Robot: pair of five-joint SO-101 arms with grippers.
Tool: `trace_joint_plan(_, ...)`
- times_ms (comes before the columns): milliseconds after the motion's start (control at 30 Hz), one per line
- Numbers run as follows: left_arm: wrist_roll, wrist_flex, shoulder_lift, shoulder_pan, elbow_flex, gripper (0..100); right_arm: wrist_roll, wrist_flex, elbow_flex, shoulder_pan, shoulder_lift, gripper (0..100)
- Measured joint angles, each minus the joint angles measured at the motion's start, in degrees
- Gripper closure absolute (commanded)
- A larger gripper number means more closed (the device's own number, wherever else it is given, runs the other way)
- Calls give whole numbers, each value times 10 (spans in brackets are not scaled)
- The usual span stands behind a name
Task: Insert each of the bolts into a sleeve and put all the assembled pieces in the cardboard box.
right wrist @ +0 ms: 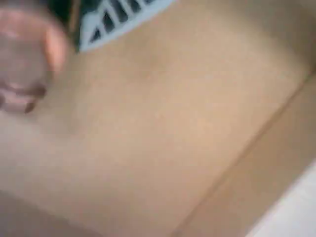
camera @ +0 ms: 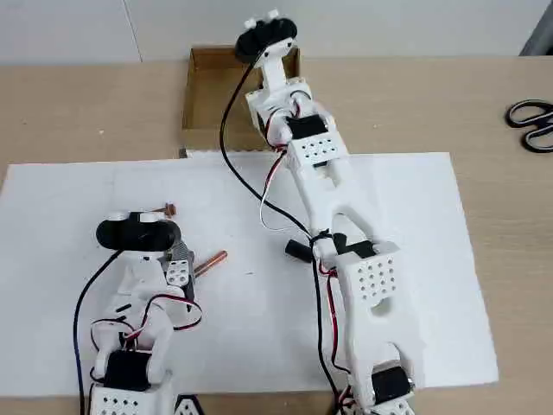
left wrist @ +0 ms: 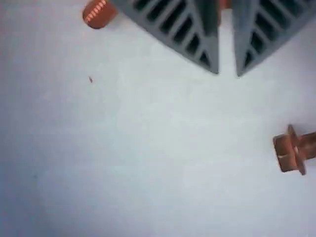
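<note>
My left gripper [left wrist: 228, 71] hangs just above the white paper [camera: 389, 199], its grey fingers [left wrist: 197, 34] almost together with a bit of copper showing between them. In the high view a copper bolt's shank sticks out sideways from this gripper [camera: 183, 270]. A loose hex-head bolt [left wrist: 292, 154] and the round end of another copper piece [left wrist: 98, 12] lie on the paper close by. My right gripper [camera: 268, 54] is stretched out over the cardboard box [camera: 206, 95]. A blurred copper piece [right wrist: 22, 59] sits against its finger [right wrist: 113, 19], above the box floor [right wrist: 173, 128].
Scissors [camera: 530, 123] lie on the bare table at the far right. A small bolt [camera: 164, 209] rests on the paper behind the left arm. The paper's edge meets the box's near wall.
</note>
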Motion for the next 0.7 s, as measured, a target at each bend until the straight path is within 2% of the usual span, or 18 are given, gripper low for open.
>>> trace_joint_plan(167, 0, 0, 0, 0, 0, 993, 1, 44, -4, -2, 0, 800)
trace_joint_plan(400, 0, 0, 0, 0, 0, 993, 1, 115, -5, -7, -42, 894)
trace_joint_plan(700, 0, 0, 0, 0, 0, 993, -12, 269, -5, -7, -121, 995)
